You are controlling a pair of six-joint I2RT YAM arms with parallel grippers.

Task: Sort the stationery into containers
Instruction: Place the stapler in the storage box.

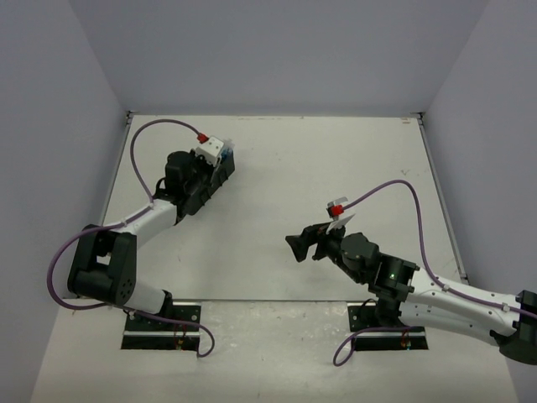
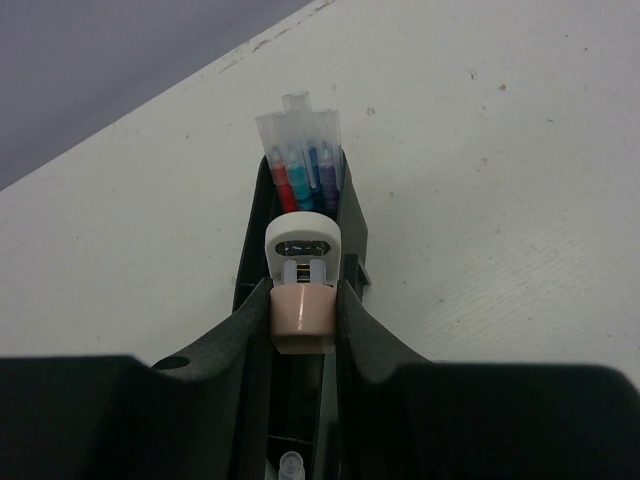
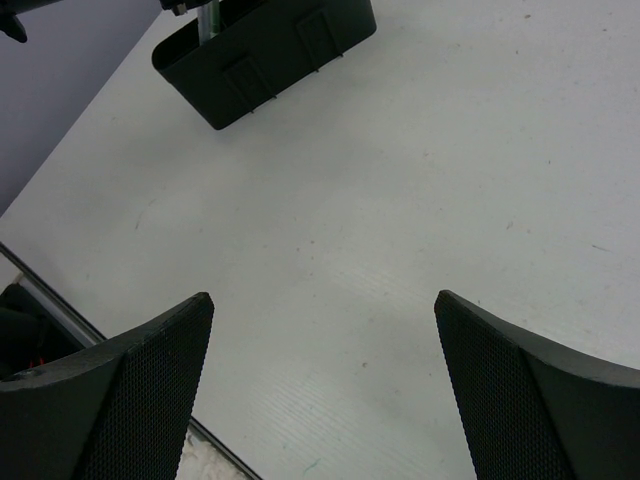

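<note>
My left gripper (image 2: pixel 303 292) is shut on a small pink stapler with a white rounded end (image 2: pixel 302 238). It holds the stapler directly over the long narrow black tray (image 2: pixel 250 255). Several capped pens (image 2: pixel 305 165), red, teal, blue and purple, stand bunched in the tray's far compartment. A clear pen cap (image 2: pixel 289 466) shows in the near compartment below the fingers. From above, the left gripper (image 1: pixel 220 164) covers most of the tray (image 1: pixel 228 170). My right gripper (image 1: pixel 295 245) is open over bare table, its fingers (image 3: pixel 160 370) wide apart with nothing between them.
The right wrist view shows the tray's black side wall (image 3: pixel 265 50) at the far top left. White table runs to a near edge (image 3: pixel 60 315). Grey walls enclose the table at the back and both sides.
</note>
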